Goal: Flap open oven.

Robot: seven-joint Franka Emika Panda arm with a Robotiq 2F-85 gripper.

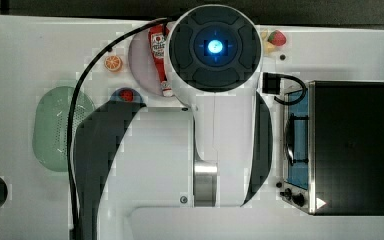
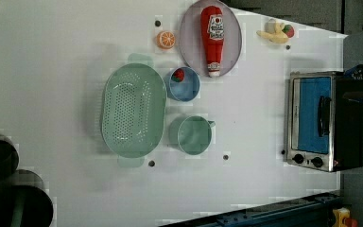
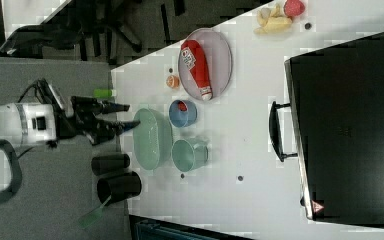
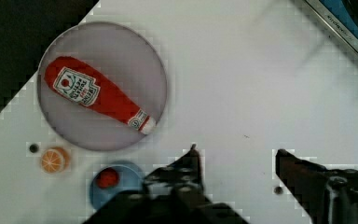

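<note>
Nothing is done yet: the boxy black toaster oven with its blue glass door and metal bar handle sits shut at the left view's right edge. The gripper hangs spread and empty, well apart from it.

Bare table lies between the oven door and the green cup; the ketchup plate crowds one edge.

Oven cropped to a corner at the wrist view's edge; green cup behind the arm in the top view.
</note>
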